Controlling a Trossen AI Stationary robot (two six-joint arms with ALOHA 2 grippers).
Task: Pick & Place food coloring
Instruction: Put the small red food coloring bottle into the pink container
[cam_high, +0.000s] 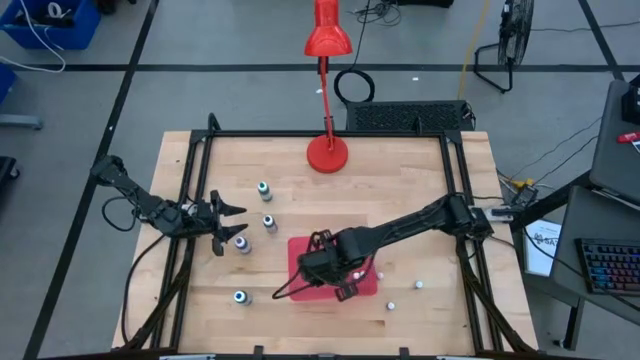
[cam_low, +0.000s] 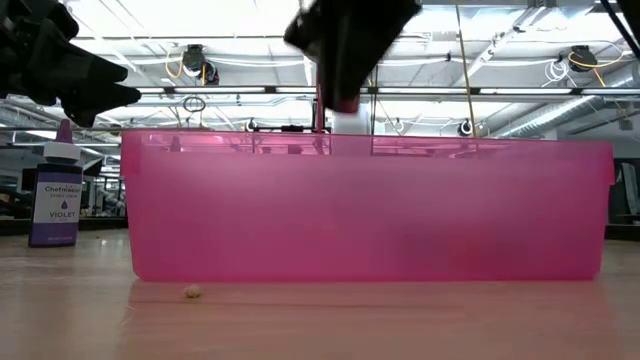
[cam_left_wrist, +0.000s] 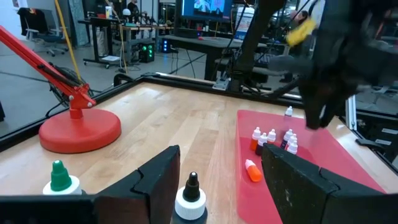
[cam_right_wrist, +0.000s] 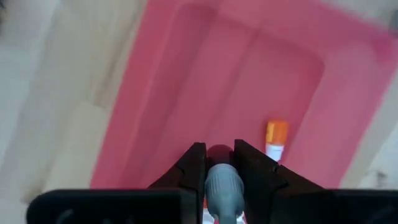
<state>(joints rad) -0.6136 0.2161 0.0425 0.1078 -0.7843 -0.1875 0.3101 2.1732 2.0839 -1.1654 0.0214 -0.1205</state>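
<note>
Food coloring bottle (cam_right_wrist: 222, 186) is pinched in your right hand (cam_right_wrist: 219, 163) above the red tray (cam_right_wrist: 186, 93), ready to drop; left hand (cam_high: 225, 222), spread, waits beside.

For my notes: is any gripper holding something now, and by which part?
The right gripper, above the red tray, holds a small bottle by its body. The left gripper is open and empty.

1. The tray (cam_high: 372, 283) is showing pink-red on the pale wooden surface (cam_high: 400, 180).
2. The lamp (cam_high: 327, 40) is glowing red.
3. A violet-labelled bottle (cam_low: 56, 197) is wearing purple.
4. An orange-capped bottle (cam_right_wrist: 275, 140) is lying in the tray.
</note>
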